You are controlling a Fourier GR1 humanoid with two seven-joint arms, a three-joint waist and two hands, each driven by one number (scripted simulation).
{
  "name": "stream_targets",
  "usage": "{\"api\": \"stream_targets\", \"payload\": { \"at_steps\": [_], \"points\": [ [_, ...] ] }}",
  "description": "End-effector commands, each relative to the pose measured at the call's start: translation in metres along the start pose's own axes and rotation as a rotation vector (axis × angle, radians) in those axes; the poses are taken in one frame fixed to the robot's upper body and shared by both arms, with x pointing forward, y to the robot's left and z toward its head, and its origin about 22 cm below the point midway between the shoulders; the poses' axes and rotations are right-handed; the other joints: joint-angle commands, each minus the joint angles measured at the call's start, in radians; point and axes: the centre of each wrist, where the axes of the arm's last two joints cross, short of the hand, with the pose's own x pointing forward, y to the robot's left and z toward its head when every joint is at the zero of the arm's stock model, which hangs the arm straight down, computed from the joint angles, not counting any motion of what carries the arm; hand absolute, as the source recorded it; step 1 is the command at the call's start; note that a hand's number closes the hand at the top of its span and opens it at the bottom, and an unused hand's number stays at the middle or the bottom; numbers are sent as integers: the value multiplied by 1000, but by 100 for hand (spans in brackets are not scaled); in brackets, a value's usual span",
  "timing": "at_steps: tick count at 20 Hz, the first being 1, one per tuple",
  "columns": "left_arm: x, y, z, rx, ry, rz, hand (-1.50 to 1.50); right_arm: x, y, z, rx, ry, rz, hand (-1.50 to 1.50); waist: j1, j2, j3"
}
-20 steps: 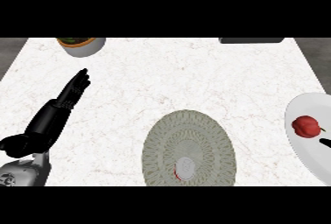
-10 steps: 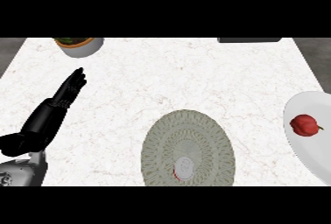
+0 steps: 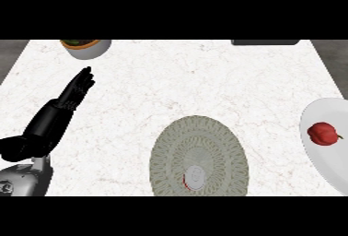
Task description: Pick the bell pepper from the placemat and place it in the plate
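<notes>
Bell pepper (image 3: 323, 133) lies on plate (image 3: 325, 162), far to right of left hand (image 3: 60, 111), with placemat (image 3: 197, 138) between them. Placing looks done: keep arms clear, avoid nudging plate. Left hand fingers straight, holding nothing; whether it touches counter (image 3: 170, 78) unclear. Right hand out of view

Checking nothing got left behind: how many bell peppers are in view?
1. The bell pepper lies on the white plate at the right edge, off the round placemat. The plate runs past the frame, so more could be hidden.
</notes>
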Motion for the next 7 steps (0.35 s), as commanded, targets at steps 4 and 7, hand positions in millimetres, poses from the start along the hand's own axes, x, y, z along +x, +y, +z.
{"api": "stream_targets", "payload": {
  "at_steps": [4,7],
  "points": [
    [-3,-11,11,1,0,-6,0,15,-49,32,42,10,14,-150,2,0,0],
    [-24,0,15,12,-8,-5,0,10,-49,39,72,-23,-6,-150,-1,0,0]
  ]
}}
